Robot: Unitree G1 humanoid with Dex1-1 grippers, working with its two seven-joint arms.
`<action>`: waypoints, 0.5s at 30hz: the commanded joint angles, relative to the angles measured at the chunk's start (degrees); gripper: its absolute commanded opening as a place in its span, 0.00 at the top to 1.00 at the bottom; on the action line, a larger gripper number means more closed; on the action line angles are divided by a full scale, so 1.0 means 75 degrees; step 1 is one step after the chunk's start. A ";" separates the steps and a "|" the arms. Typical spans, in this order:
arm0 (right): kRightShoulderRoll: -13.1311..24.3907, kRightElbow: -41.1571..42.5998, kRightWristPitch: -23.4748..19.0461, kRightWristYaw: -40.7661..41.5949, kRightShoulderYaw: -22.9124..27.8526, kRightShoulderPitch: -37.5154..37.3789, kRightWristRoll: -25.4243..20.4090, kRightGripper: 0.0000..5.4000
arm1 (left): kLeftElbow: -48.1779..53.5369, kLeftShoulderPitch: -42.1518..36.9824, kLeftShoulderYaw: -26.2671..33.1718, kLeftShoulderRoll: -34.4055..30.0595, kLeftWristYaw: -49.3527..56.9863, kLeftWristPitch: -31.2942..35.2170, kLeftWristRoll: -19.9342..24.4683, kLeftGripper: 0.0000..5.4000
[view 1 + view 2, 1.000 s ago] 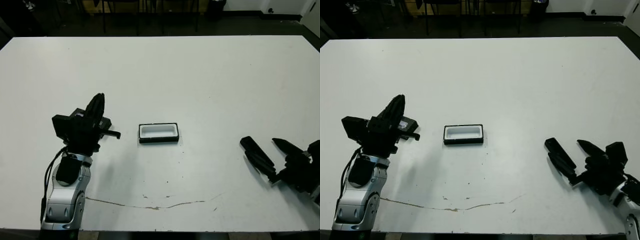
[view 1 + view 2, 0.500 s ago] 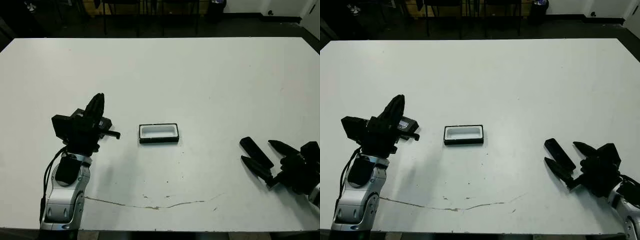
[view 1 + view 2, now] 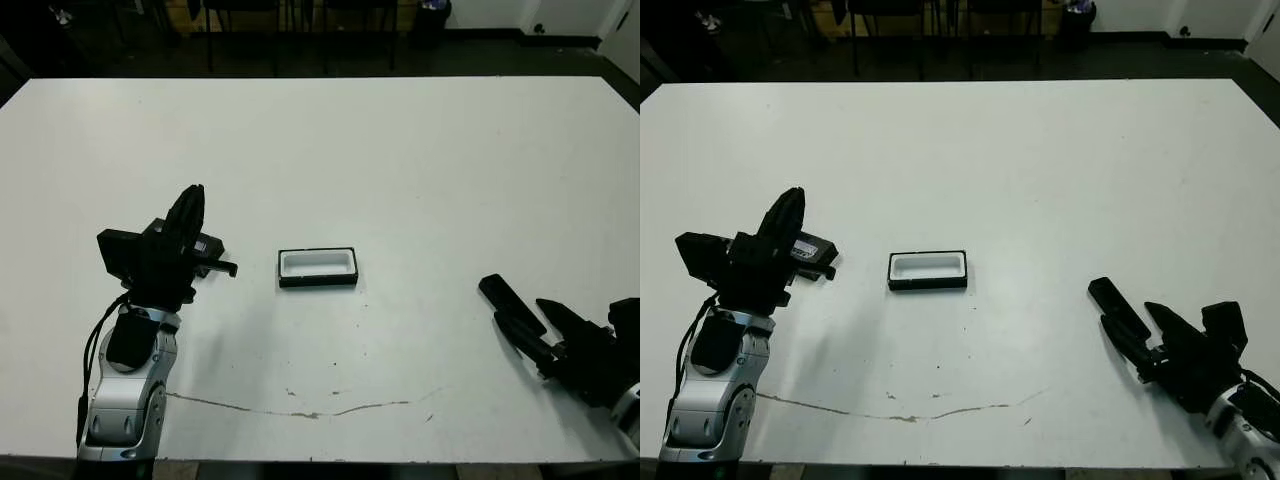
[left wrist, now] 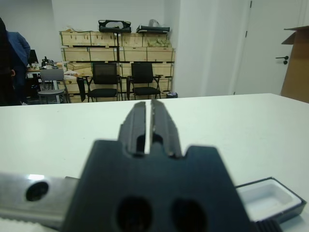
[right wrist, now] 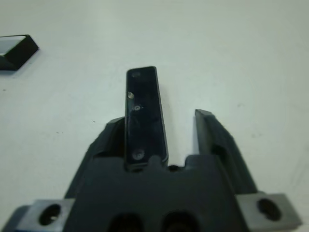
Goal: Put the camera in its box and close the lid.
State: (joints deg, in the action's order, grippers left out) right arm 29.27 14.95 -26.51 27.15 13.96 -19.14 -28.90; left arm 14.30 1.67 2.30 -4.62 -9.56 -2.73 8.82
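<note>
The camera (image 3: 495, 291) is a slim black bar lying flat on the table at the right. My right gripper (image 3: 518, 311) is open low over the table. Its fingers straddle the camera's near end. In the right wrist view the camera (image 5: 145, 111) rests against one finger (image 5: 110, 137), with a gap to the other. The box (image 3: 317, 281) stands open at the middle, white lining up. The lid (image 3: 812, 248) lies flat to its left, partly hidden by my left gripper (image 3: 191, 208). That gripper is raised above the lid, shut, and holds nothing.
The white table reaches far beyond the box, with a thin brown crack line (image 3: 300, 412) near its front edge. Chairs, stacked wooden crates and a person at the far left (image 4: 9, 63) show beyond the table. A corner of the box (image 5: 24, 50) shows in the right wrist view.
My right gripper has partly closed, so its fingers now lie along both sides of the camera. The camera, box, lid and left arm have barely moved.
</note>
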 commanded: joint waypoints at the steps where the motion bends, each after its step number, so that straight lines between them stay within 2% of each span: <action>1: -0.0119 -0.0262 -0.0922 -0.0146 -0.0359 -0.0453 0.0089 0.59 | -0.0028 0.0070 0.0029 -0.0046 0.0004 0.0145 0.0013 1.00; 6: -0.0093 -0.0499 -0.0689 0.0271 -0.0371 -0.0431 -0.0028 0.75 | -0.0019 0.0081 0.0034 -0.0067 -0.0014 0.0098 0.0032 1.00; 9: -0.0011 -0.0047 -0.1100 0.0060 -0.0337 -0.0515 -0.0107 0.84 | 0.0034 0.0105 0.0029 -0.0054 0.0025 0.0166 0.0021 1.00; 13: 0.0215 -0.0475 -0.0609 0.0672 -0.0472 -0.0409 0.0073 0.87 | -0.0001 0.0111 0.0024 -0.0056 0.0028 0.0091 -0.0027 1.00; 15: 0.0280 -0.0675 -0.0535 0.0831 -0.0487 -0.0340 0.0119 0.87 | -0.0014 0.0106 0.0029 -0.0064 0.0017 0.0109 -0.0019 1.00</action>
State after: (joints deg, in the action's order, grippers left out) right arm 31.75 14.30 -27.44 32.56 13.54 -19.02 -29.84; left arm 14.72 1.80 2.42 -4.62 -9.52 -2.68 9.11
